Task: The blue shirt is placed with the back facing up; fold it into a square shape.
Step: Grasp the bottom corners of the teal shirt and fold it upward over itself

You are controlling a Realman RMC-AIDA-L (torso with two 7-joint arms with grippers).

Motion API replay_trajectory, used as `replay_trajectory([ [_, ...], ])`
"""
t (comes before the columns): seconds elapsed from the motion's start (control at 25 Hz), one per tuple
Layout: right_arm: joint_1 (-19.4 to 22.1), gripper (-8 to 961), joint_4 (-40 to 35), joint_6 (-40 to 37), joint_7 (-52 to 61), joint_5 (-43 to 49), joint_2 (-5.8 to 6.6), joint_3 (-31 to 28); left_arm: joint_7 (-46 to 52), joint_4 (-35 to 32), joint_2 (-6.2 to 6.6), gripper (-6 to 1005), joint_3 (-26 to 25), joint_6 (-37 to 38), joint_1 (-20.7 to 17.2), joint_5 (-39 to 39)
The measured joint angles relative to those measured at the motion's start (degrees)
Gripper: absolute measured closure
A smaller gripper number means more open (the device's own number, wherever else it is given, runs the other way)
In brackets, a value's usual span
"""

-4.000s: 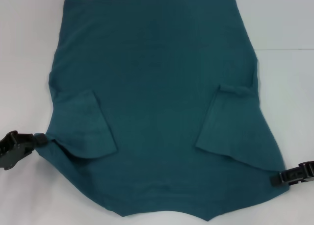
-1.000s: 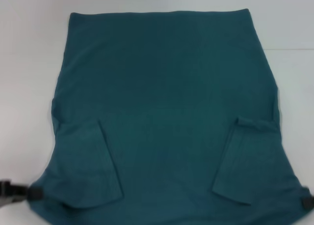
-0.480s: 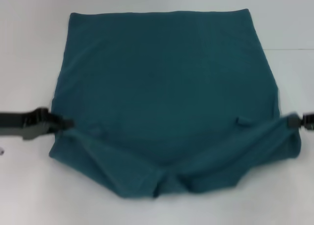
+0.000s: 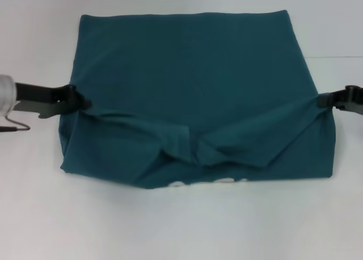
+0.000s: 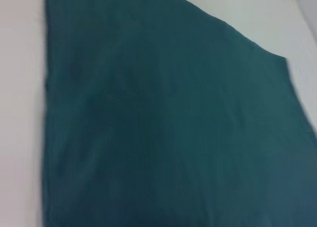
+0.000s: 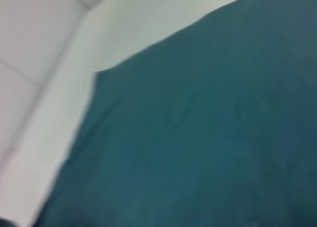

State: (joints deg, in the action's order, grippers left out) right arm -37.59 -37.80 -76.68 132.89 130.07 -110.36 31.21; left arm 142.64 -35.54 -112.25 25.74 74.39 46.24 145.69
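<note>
Right now the nearest thing is bare white table (image 4: 181, 226), then the near fold edge of the blue shirt (image 4: 193, 79), where a sliver of white lettering (image 4: 207, 183) peeks out from under the flap.

Shirt lies flat on the table, centred in the head view. The near part is lifted and doubled toward the far hem, sagging and bunched in the middle, with a crease knot around the centre.

Left tool (image 4: 79, 104) is at the shirt's left edge, pressed together and pinching the folded corner. Right tool (image 4: 324, 100) is at the right edge, likewise pinching cloth, as far as the head view shows. Both wrist views show only teal fabric and table, no fingers.

Risks, as I judge them:
- Middle sag: the flap is held only at its two ends. If it's laid down as is, the bunch gets pressed in and the fold won't be flat or square.
- Uneven travel: if one tool leads, the fold line skews against the far hem.
- Thin pinch on soft knit: a corner could slip out mid-carry and the flap would collapse.
- Dragging the lower layer: the far portion could shift or wrinkle if the flap is pulled too low across it.
- The far hem looks straight and flat for now.
</note>
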Motion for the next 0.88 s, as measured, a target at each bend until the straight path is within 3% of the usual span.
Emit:
replay_trajectory([
  [0.24, -1.6, 848, 0.1, 13.1, 3.8, 1.4, -0.98, 10.2, 0.3, 0.7, -1.80, 999, 5.7, -9.3, 1.0, 0.1],
  [0.32, -2.0, 846, 0.1, 15.5, 4.3, 2.2, -1.27, 11.0, 0.1, 0.3, -2.24, 999, 6.5, -11.5, 1.0, 0.0],
  [0.6, -5.1, 841, -0.5, 20.9, 4.8, 2.6, -1.06, 11.2, 0.5, -0.2, -2.05, 997, 8.0, -16.1, 2.9, 0.2],
  [0.88, -8.2, 836, 1.3, 30.8, 5.8, 6.3, -1.89, 12.9, 1.2, 0.9, -3.78, 998, 14.4, -27.0, 4.7, 0.9],
])
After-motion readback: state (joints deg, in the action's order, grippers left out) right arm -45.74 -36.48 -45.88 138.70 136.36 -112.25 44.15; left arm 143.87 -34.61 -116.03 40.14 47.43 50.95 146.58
